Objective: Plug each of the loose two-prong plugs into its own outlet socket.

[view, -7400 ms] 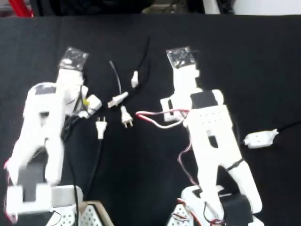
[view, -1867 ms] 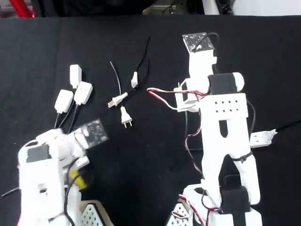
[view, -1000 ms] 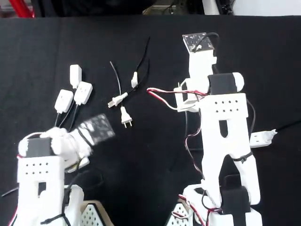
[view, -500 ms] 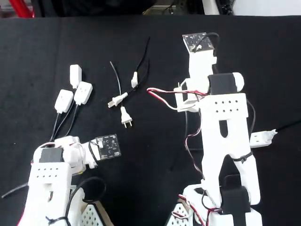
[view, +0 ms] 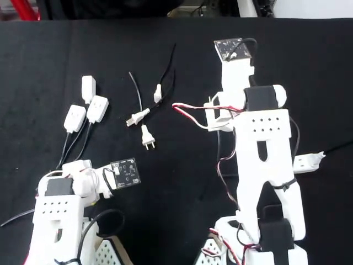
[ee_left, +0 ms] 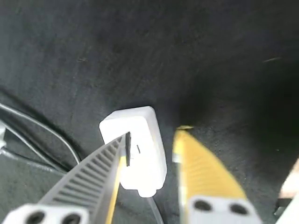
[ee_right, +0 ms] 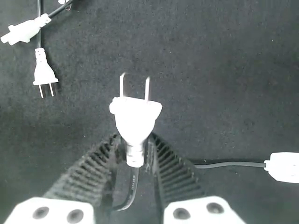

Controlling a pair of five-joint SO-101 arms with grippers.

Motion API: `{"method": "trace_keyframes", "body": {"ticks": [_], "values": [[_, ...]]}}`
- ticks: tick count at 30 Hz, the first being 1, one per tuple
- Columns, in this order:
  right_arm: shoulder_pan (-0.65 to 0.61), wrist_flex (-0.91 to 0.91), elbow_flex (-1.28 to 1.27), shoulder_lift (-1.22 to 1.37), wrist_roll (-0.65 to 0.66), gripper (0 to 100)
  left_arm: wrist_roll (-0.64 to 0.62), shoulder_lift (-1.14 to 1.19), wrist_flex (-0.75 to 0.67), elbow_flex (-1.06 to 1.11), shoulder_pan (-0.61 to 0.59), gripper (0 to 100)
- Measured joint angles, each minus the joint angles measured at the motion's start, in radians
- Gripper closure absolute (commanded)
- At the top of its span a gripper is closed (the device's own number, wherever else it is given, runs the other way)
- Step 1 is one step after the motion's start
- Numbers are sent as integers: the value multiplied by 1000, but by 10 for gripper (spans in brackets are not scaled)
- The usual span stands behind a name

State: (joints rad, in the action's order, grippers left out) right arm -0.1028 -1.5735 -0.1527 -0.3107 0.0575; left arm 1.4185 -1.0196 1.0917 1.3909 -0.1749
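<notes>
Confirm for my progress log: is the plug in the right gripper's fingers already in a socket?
No, the plug held by the right gripper shows both prongs bare over the black cloth.

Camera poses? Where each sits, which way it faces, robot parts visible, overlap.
High: fixed above the table, looking down; left arm and right arm show.
Left wrist: on its arm, looking along the open left gripper at a white socket.
Right wrist: on its arm, looking past the right gripper, shut on a plug.
Shared: high and right wrist both show a loose plug.
</notes>
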Motion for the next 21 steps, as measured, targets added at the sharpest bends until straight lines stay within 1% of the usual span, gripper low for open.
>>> {"method": "trace_keyframes", "body": {"ticks": [3,7,14,21], "values": [[0,0,0,0,0,987,3,0,-20,5,-40,733],[0,0,0,0,0,987,15,0,-64,18,-74,727],[0,0,0,0,0,987,21,0,-80,29,-77,729],[0,0,0,0,0,987,23,61,-184,40,-83,729]]}}
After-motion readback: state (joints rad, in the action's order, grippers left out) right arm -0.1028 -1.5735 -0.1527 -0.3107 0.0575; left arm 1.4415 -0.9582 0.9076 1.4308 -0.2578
